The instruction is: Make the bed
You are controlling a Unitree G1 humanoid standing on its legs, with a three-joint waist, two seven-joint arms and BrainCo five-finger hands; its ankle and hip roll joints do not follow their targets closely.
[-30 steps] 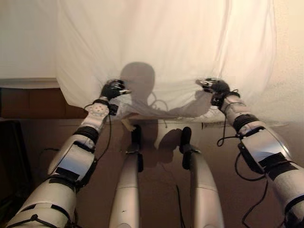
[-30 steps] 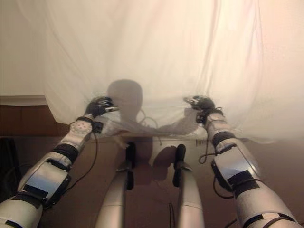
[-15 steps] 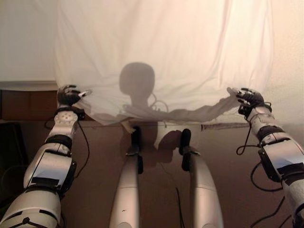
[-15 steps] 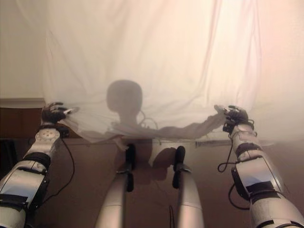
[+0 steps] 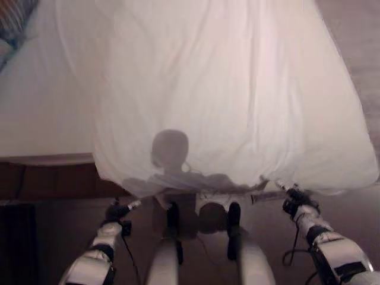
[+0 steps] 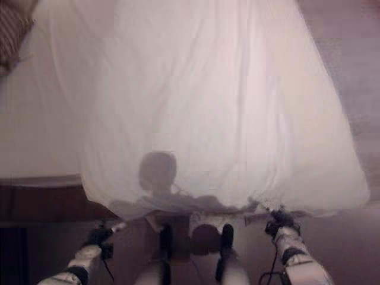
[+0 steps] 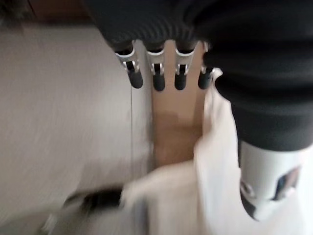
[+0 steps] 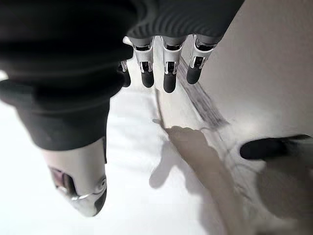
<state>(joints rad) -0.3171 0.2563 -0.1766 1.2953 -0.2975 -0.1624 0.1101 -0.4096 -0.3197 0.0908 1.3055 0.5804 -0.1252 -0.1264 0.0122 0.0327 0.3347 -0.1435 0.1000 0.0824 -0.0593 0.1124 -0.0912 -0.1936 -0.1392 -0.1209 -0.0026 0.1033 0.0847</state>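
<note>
Covering most of the bed (image 5: pixel 41 119) is a white sheet (image 5: pixel 231 101), spread from the far end down to the near edge, where its hem hangs over the bed's front and bunches into soft folds between the two arms. To the left of the sheet a strip of bare pale mattress shows, and below it runs the dark wooden bed frame (image 5: pixel 47 181). At the far left corner lies part of a striped pillow (image 6: pixel 13 32). Right of the bed, brownish floor (image 5: pixel 356 35) shows past the sheet's edge.

The left robot hand (image 5: pixel 117 209) sits low at the near left corner of the sheet, just under the hanging hem. In its wrist view its fingers (image 7: pixel 156 73) point straight out, spread apart, with white cloth lying beside the thumb side of the hand; they are not curled round the cloth. The right robot hand (image 5: pixel 293 200) is at the near right part of the hem, just below the sheet's edge. Its wrist view shows its fingers (image 8: pixel 168 71) likewise extended and apart above the white fabric, holding nothing. A wooden slat (image 7: pixel 176 122) of the frame shows past the left fingers.
</note>
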